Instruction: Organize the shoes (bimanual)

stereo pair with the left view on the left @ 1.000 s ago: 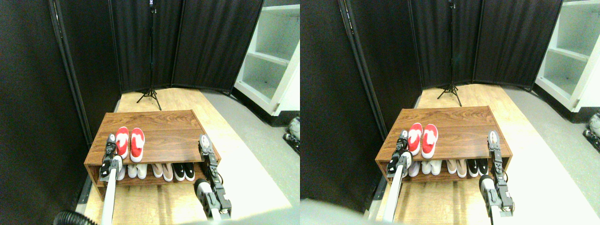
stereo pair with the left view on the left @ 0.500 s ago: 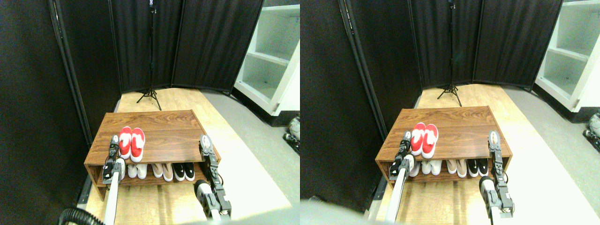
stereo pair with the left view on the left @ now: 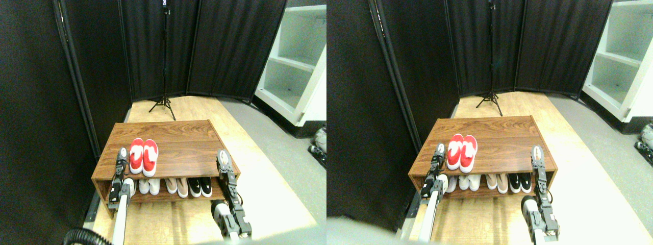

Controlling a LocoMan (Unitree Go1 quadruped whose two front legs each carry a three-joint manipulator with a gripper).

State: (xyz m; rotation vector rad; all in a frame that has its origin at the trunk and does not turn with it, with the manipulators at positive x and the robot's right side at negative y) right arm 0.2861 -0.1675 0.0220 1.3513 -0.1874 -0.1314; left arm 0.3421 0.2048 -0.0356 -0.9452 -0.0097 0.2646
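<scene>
Compared with a second ago, the two bright red slip-on sneakers with white lining (stereo pair with the left view on the left: 143, 156) now lie pressed together side by side, where before a small gap was between them. The left tool (stereo pair with the left view on the left: 122, 155) has drawn back a little toward the front edge, and the right tool (stereo pair with the left view on the left: 223, 157) sits slightly lower in the picture than before.

The red pair lies just to the right of the left tool, near it but not touching as far as I can see, toes pointing away from the robot. The right tool is well apart from the pair, at the other end of the top board. For both tools I cannot tell if the jaws are spread or pressed together; they are too small here.

The sneakers rest on the top of a low brown wooden shoe rack (stereo pair with the left view on the left: 189, 148). Under this top, on the lower shelf, stand white (stereo pair with the left view on the left: 149, 186), beige (stereo pair with the left view on the left: 177, 186) and black (stereo pair with the left view on the left: 200, 186) pairs. Behind are black curtain panels (stereo pair with the left view on the left: 224, 46), a thin black tripod stand (stereo pair with the left view on the left: 164, 66), and a white shelving unit (stereo pair with the left view on the left: 298, 66) to the right of the right tool.
</scene>
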